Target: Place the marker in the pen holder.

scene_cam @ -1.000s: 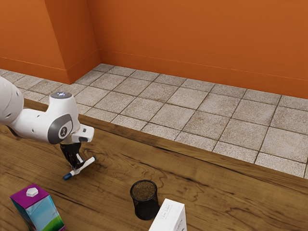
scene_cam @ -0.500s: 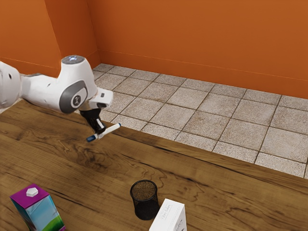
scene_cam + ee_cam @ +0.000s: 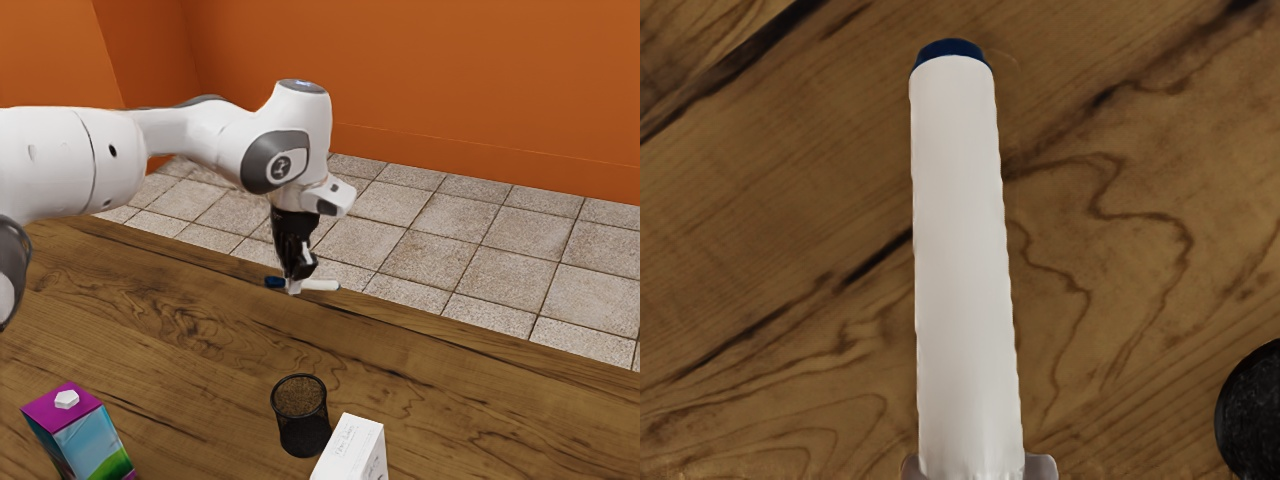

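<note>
My gripper (image 3: 294, 285) is shut on the white marker (image 3: 320, 286), holding it roughly level in the air with its blue cap toward the exterior view's left. In the wrist view the marker (image 3: 963, 260) stretches away from the hand, its blue end farthest, with fingertip edges at its near end. The black mesh pen holder (image 3: 303, 425) stands upright on the table, lower in the exterior view than the raised marker. Part of the pen holder's dark round form (image 3: 1252, 415) appears in the wrist view.
Beside the pen holder is a white box (image 3: 351, 452), toward the exterior view's right. A purple and blue carton (image 3: 88, 441) stands at the lower left of that view. The wooden table (image 3: 160, 350) ends at an edge along the tiled floor.
My gripper has carried the marker up and toward the exterior view's right, and the hand has turned so the marker points differently. The pen holder, box and carton have stayed put.
</note>
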You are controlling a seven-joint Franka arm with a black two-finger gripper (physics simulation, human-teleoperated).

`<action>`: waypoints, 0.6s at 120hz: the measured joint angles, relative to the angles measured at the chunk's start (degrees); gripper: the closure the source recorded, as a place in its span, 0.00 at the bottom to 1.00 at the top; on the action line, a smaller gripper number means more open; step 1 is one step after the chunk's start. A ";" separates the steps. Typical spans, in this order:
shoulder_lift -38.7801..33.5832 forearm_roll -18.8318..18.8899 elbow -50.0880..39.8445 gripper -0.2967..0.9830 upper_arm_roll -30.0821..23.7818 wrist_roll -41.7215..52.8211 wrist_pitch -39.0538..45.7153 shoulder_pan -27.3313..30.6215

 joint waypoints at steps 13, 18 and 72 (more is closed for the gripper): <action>2.92 0.21 5.88 0.84 -1.85 -2.09 -9.72 -1.49; 3.62 0.23 7.22 0.84 -2.21 -2.96 -13.17 -1.88; 4.24 0.35 11.68 0.81 -4.59 -10.77 -35.13 -5.66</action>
